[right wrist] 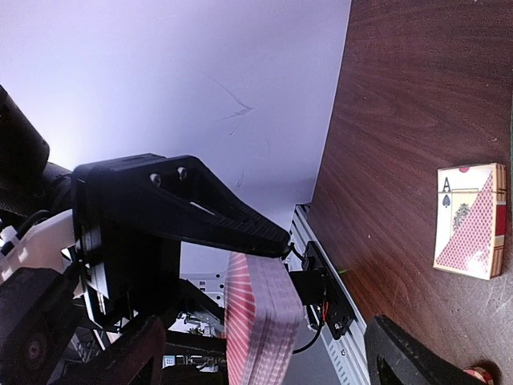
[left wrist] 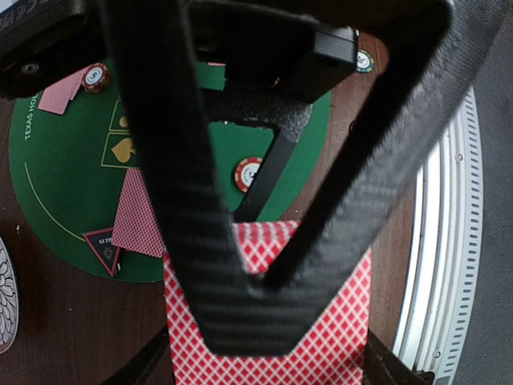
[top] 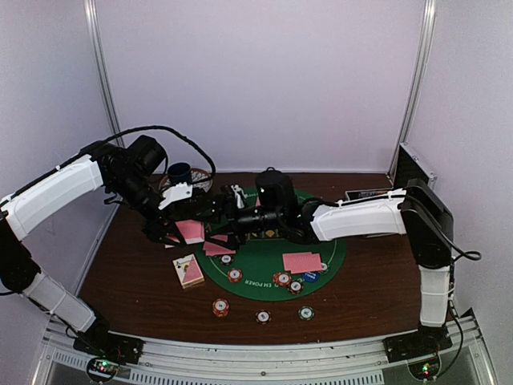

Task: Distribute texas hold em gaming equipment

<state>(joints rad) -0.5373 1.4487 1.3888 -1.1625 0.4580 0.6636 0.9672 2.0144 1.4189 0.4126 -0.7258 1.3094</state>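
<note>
My left gripper (top: 178, 233) is shut on a deck of pink-backed cards (top: 191, 231), held by its side edges above the table left of the green mat (top: 337, 249). The deck shows in the lower middle of the left wrist view (left wrist: 337, 321). My right gripper (top: 210, 226) is open and straddles the deck's thickness (right wrist: 256, 321); one of its fingers (left wrist: 184, 200) lies across the deck's back. Card pairs lie on the mat (top: 302, 262) (top: 216, 248). Striped chips lie on the mat (top: 235, 275) (top: 281, 279) and on the table in front of it (top: 220, 307) (top: 263, 317) (top: 305, 313). A blue button (top: 311, 277) and a triangular marker (left wrist: 104, 250) are on the mat.
A card box (top: 188, 270) lies on the table left of the mat and also shows in the right wrist view (right wrist: 471, 220). A dark blue cup (top: 179, 172) stands at the back left. A metal case (top: 413, 168) stands at the back right. The metal rail (top: 264, 349) runs along the near edge.
</note>
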